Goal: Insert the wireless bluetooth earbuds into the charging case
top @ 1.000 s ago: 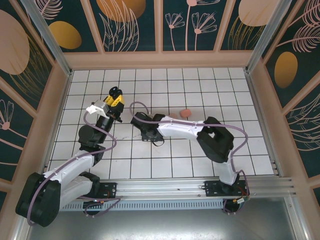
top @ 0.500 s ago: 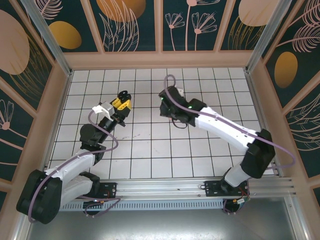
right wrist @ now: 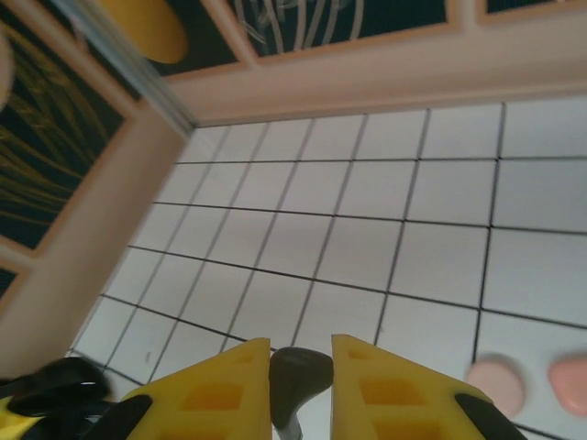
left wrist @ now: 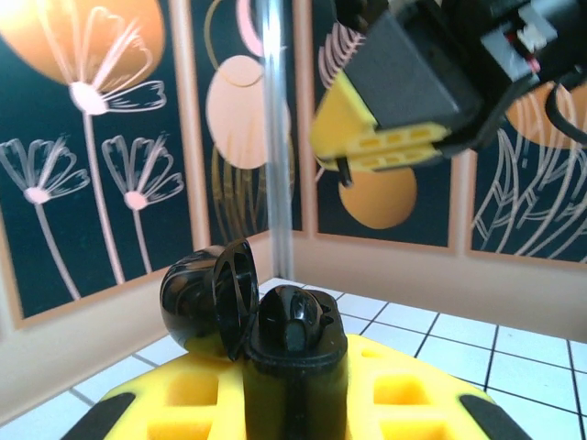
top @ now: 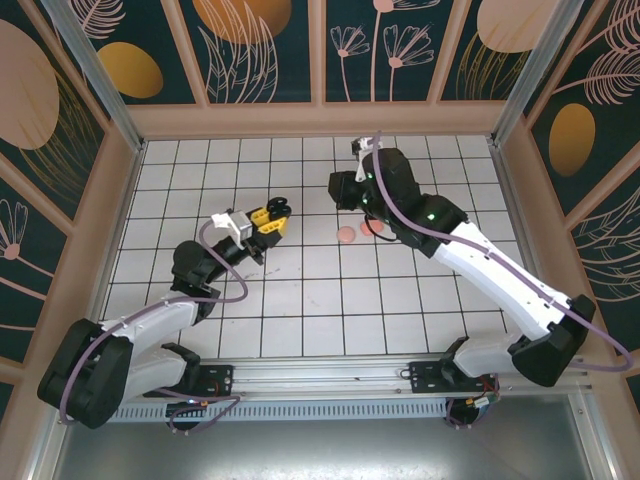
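Note:
My left gripper (top: 272, 214) (left wrist: 293, 390) is shut on the black charging case (left wrist: 295, 371), held upright above the table with its lid (left wrist: 206, 293) swung open to the left. A rounded black earbud (left wrist: 293, 319) sits in the case top. My right gripper (top: 338, 192) (right wrist: 301, 367) hovers up and to the right of the case, and its yellow fingers (left wrist: 385, 137) show above the case. It is shut on a dark earbud (right wrist: 299, 374) with the stem pointing down.
A pale pink rounded piece (top: 346, 235) (right wrist: 495, 385) and a coral-pink one (top: 378, 228) (right wrist: 573, 383) lie on the white grid table (top: 400, 300) below the right gripper. Pink-framed walls (top: 320, 118) close in the table.
The right arm has swung from the table's middle up toward the back, uncovering the pale pink piece. The left gripper has carried the case to the right.

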